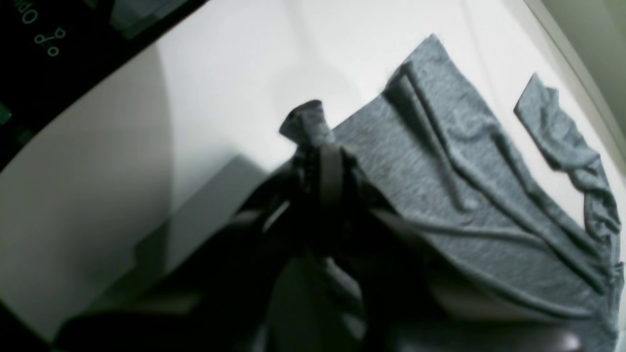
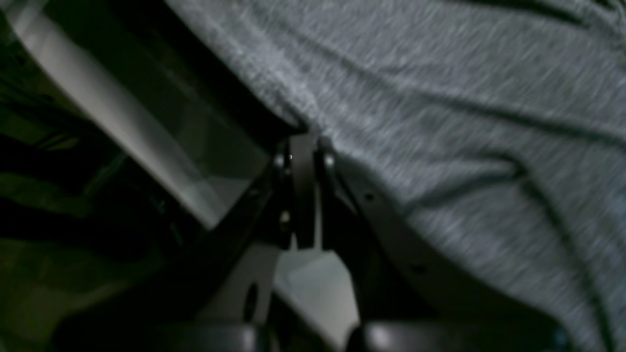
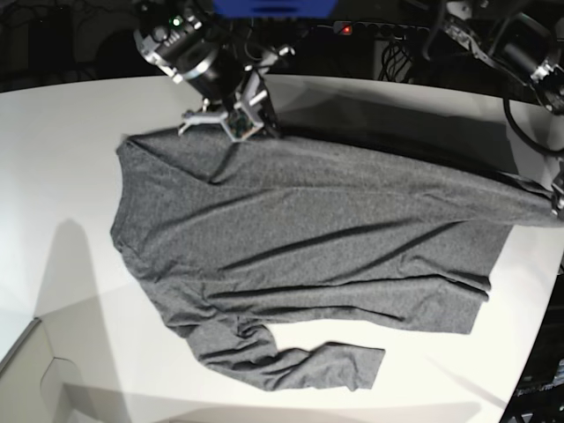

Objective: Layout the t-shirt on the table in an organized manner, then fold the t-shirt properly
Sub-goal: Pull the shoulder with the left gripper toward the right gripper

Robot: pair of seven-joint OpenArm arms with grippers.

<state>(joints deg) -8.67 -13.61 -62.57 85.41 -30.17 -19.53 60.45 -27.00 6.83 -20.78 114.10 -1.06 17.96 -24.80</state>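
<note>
Left gripper (image 1: 325, 146) and right gripper (image 2: 303, 146): both clamped on dark heather-grey knit t-shirt (image 3: 308, 238), raised edge stretched taut between arms, remainder resting on white table (image 3: 62, 159).

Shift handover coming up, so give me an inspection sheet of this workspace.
Surface: white table, bare around the garment.
Job's things: grey t-shirt spread out, wrinkled, one sleeve folded along the near edge.
Clutter: nothing seen.
Grippers: left gripper shut on a pinch of shirt fabric; right gripper shut on the shirt's edge, fingers together.
Cables: dark cables by the arm at the base view's right edge.
Surroundings: dark background behind the table; detail unclear.
</note>
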